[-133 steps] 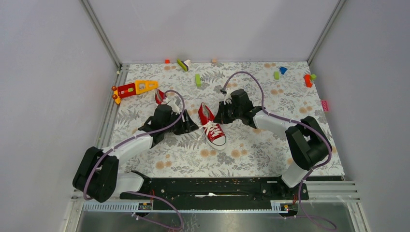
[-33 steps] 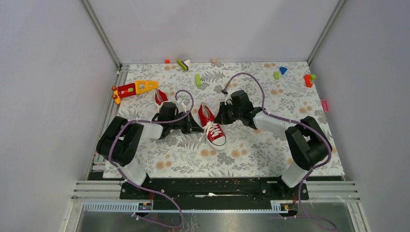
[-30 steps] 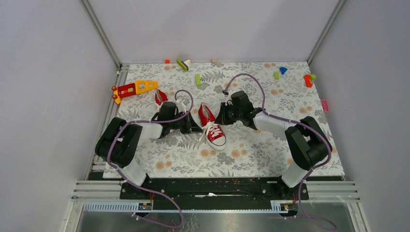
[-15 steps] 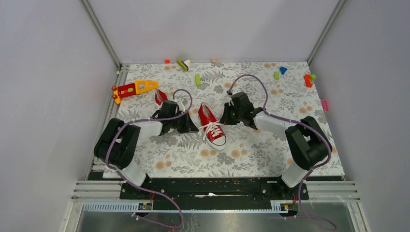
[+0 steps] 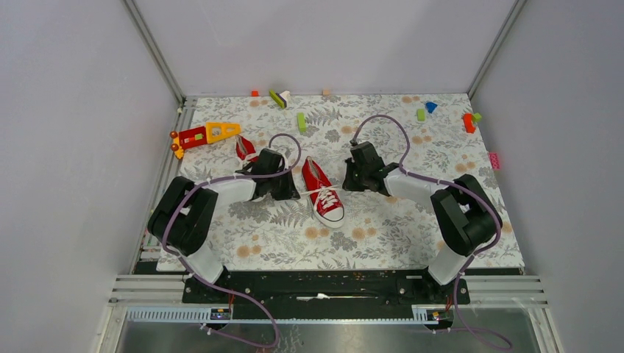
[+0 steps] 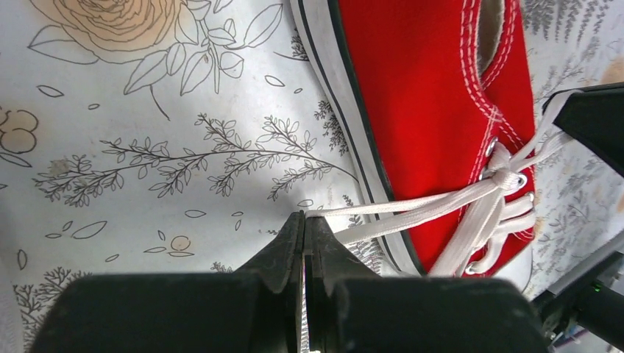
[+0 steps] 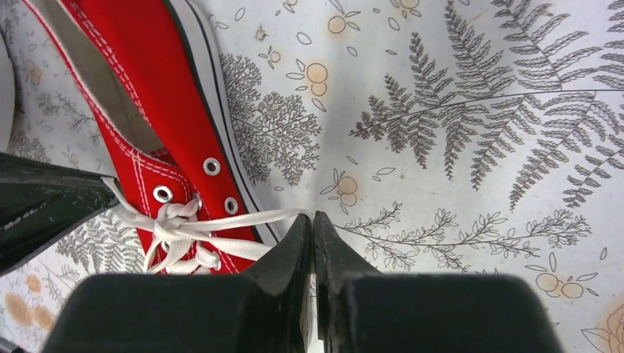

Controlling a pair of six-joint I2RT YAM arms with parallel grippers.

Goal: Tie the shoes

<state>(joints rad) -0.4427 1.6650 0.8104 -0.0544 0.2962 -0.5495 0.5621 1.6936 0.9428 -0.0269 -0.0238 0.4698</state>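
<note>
White laces (image 6: 456, 198): L fingers (image 6: 283, 254), R fingers (image 7: 291, 254)

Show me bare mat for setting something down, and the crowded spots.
Widest bare patch: the near strip of mat, between the centre shoe and the base rail. Also beyond the right arm, short of the far-right blocks. Crowded: around that shoe, where the left gripper and right gripper pinch its laces; and far left, toy piece beside the second shoe.

Shoe (image 5: 322, 195) between left pincer (image 6: 304, 220) and right pincer (image 7: 313, 220)
</note>
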